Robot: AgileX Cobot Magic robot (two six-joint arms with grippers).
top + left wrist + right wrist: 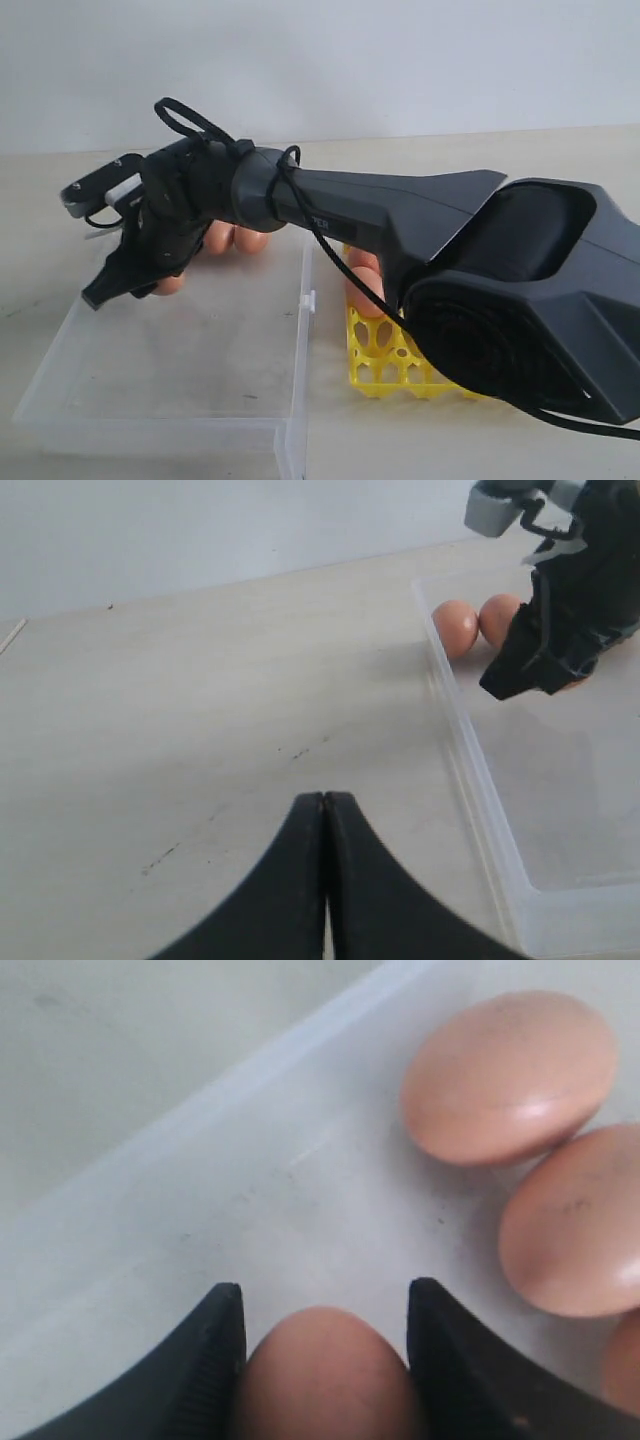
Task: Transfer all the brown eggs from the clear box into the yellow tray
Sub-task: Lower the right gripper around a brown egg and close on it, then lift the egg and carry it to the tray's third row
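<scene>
Left fingers [290,890] pressed together over the surface [200,730], left of clear box [200,380]. Right fingers [210,1370] clamped on a brown egg [325,1380] at the box's far-left end, long axis along the fingers. Loose eggs [235,238] just right of it, then yellow tray [385,365].

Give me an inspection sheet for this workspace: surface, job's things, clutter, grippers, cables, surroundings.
Surface: pale table, a few dark scuffs.
Job's things: clear box mostly bare, eggs bunched at one end; yellow tray beside it, partly hidden by the right arm, at least one egg in it.
Clutter: nothing seen.
Grippers: left gripper shut, over bare table; right gripper in the box, fingers closed on an egg.
Cables: black cable along the right arm, looped near the wrist.
Surroundings: plain pale wall.
</scene>
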